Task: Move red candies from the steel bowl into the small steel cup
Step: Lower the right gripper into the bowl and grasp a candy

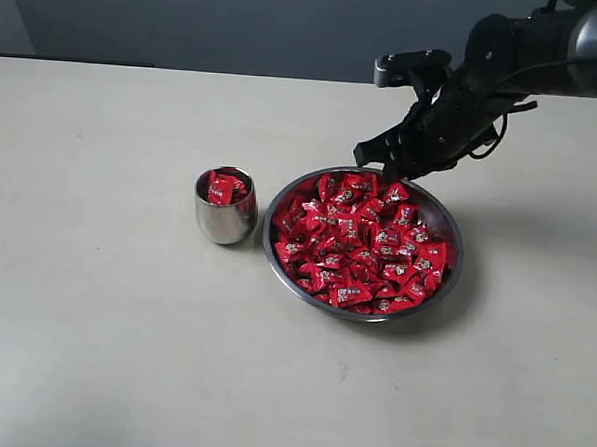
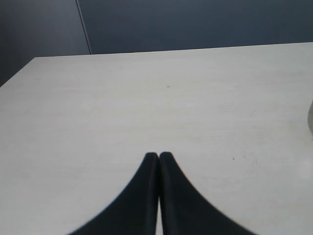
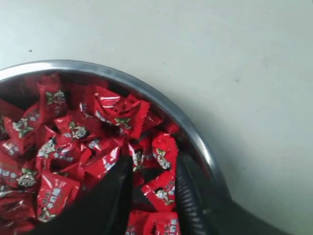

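The steel bowl (image 1: 268,237) sits right of centre, heaped with red candies (image 1: 362,245). Just left of it stands the small steel cup (image 1: 225,218), with a few red candies (image 1: 222,187) showing at its mouth. My right gripper (image 1: 386,170) is above the bowl's far rim. In the right wrist view the gripper (image 3: 155,159) is open, its fingers still above the candies (image 3: 73,132) just inside the rim (image 3: 146,90). One candy (image 3: 166,188) shows between the fingers, with a dark gap beside it. My left gripper (image 2: 158,154) is shut and empty over bare table.
The pale table (image 1: 93,323) spreads wide to the left and in front of the bowl and cup. A dark wall (image 1: 239,20) runs behind the table's far edge. The right arm (image 1: 528,55) reaches in from the upper right.
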Controlling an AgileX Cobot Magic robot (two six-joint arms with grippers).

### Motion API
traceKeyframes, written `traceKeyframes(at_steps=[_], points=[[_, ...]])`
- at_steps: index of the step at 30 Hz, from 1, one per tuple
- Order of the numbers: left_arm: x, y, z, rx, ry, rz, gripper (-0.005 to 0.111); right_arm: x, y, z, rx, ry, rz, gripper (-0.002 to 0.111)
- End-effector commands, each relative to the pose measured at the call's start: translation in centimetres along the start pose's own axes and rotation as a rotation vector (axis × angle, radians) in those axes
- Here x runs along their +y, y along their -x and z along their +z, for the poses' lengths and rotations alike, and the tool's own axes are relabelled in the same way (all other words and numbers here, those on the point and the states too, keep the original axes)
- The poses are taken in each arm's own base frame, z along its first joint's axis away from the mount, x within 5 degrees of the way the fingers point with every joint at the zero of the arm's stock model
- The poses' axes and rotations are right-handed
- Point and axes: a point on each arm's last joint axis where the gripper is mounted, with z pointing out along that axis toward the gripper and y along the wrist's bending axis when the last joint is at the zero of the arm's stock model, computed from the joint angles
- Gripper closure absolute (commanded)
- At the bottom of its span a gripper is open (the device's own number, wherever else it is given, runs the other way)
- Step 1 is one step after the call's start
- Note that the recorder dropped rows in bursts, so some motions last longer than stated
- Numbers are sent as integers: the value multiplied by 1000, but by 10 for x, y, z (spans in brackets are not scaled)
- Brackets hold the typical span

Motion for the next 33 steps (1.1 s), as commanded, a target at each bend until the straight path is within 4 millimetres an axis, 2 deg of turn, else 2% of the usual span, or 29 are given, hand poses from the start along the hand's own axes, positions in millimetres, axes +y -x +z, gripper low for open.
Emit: traceKeyframes(at_steps=[1, 9, 23, 33], points=[[0, -1, 0, -8, -5, 2, 106, -6, 5, 4, 30, -42, -18, 78], [0, -1, 0, -8, -5, 2, 106, -9, -2, 22, 80, -52, -30, 78], [0, -1, 0, -8, -5, 2, 106, -9, -1, 24, 74, -52, -28, 78], [0, -1, 0, -8, -5, 2, 106, -9, -8, 41, 117, -35, -3, 78]])
